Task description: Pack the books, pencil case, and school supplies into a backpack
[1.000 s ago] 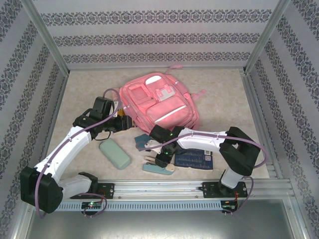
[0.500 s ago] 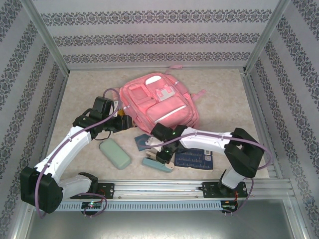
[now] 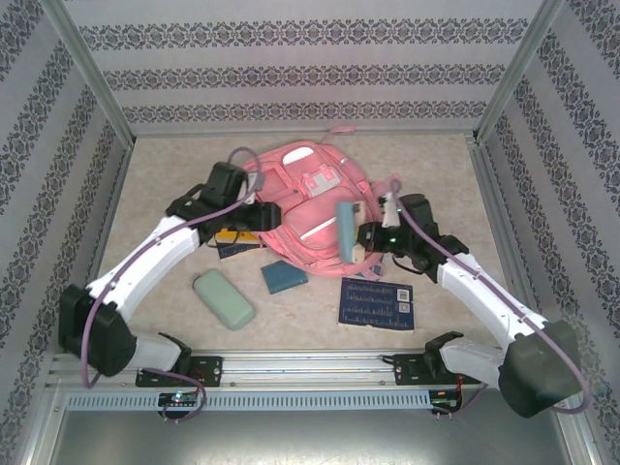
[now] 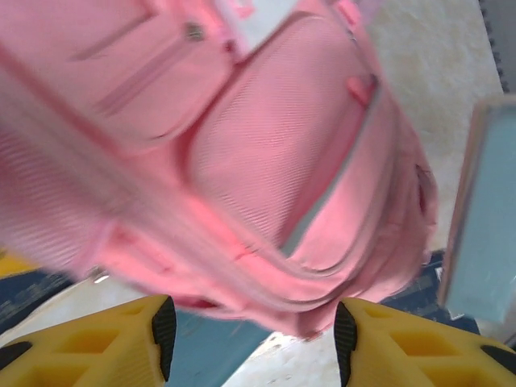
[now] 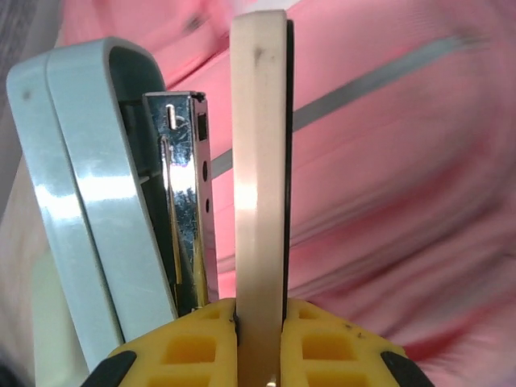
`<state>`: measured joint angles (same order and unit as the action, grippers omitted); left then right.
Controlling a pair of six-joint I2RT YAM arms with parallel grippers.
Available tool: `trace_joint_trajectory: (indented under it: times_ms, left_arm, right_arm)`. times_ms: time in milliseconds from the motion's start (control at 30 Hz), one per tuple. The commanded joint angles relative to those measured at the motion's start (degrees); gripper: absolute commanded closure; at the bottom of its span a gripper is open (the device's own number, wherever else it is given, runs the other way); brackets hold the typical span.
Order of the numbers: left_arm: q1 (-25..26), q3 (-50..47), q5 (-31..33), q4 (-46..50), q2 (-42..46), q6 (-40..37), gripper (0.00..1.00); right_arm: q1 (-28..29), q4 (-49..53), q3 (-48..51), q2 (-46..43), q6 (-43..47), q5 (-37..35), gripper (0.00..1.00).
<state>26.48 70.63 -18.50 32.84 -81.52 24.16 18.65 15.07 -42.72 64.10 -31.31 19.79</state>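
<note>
- The right gripper (image 5: 260, 322) is clamped on the stapler's (image 5: 161, 201) cream base, holding it upright over the backpack's (image 3: 291, 189) right side.
- The left gripper (image 4: 250, 330) is at the backpack's left edge, jaws apart.
- The pencil case (image 3: 223, 298) and two books (image 3: 284, 276) lie on the table.

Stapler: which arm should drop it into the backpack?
Right. Its pincer is shut on the stapler, holding it upright at the backpack's right side. The left pincer stands open at the backpack's left edge, holding nothing; probably better used steadying the bag.
</note>
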Motion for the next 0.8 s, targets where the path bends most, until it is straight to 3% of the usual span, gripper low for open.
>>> trace_joint_trajectory:
  times_ms: [0, 33, 167, 400, 600, 767]
  left_arm:
    - [4.45, 8.27, 1.88, 2.63, -7.83, -2.53, 0.45]
    - [5.48, 11.03, 1.87, 3.04, -10.83, -3.04, 0.44]
    - [7.66, 23.23, 0.08, 7.68, -22.81, -5.33, 0.44]
    - [8.68, 43.17, -1.72, 17.67, -41.02, -8.26, 0.44]
    - [9.97, 48.88, -5.85, 18.94, -47.24, -7.89, 0.47]
    - [10.83, 50.09, -7.78, 19.96, -49.54, -8.49, 0.58]
  right_arm:
    - [-3.57, 1.56, 0.05, -3.76, -10.46, -7.13, 1.00]
    - [-4.68, 3.97, -0.02, -5.03, -12.18, -10.60, 1.00]
    - [-9.16, 4.53, 1.27, -8.77, -14.57, -11.36, 1.00]
    - [-10.26, 5.16, 4.17, -14.47, -17.40, -15.90, 1.00]
    - [-10.13, 4.25, 5.78, -16.58, -17.45, -15.27, 1.00]
    - [-9.76, 3.65, 6.42, -16.63, -17.95, -14.50, 1.00]
